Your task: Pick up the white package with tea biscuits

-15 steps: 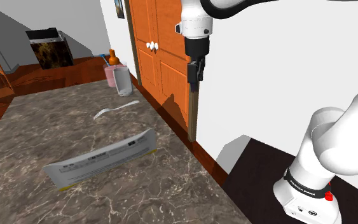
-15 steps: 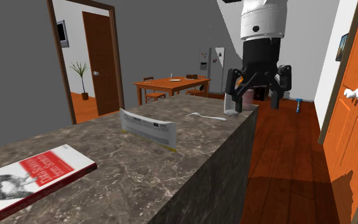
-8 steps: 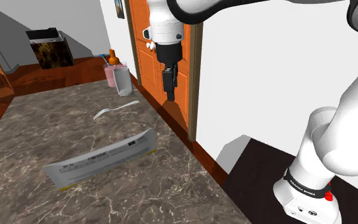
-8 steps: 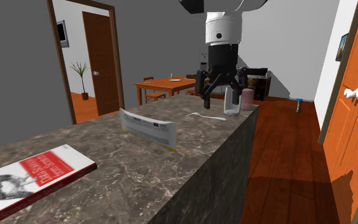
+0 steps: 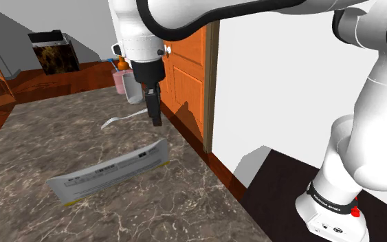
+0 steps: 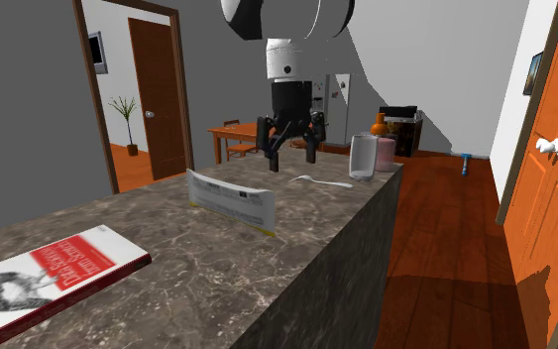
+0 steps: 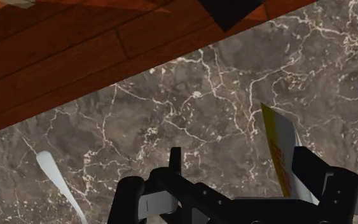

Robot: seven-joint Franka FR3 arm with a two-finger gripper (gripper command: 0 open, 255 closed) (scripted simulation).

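Now, look first to the white package: propped upright on one long thin side, yellow along an end, about midway down the worktop and close to the edge facing the orange door. Not held, not touched. Just past its far end, find the hand, fingers spread apart and empty, hovering over bare stone between the package and a white spoon. From the wrist, package end just beside one finger rather than between the two.

Risks, as a guess. Easy to topple so thin a thing (stood on edge, with little to steady it) by coming down off-centre and clipping the top with one finger. Easy also to shove it over that door-side edge onto the wooden floor with a sideways nudge. Worth squaring the fingers across the two broad faces before closing; otherwise likely to pinch a corner only and lose it on the lift. Little danger to the spoon, lying flat and apart from the package.

Containers next. At the far corner of the same edge, a clear glass, apparently empty. Just beside it, a pink cup, with an orange bottle-like top poking up in or behind it; cannot tell which. At the opposite end, a red-and-white book lying flat.
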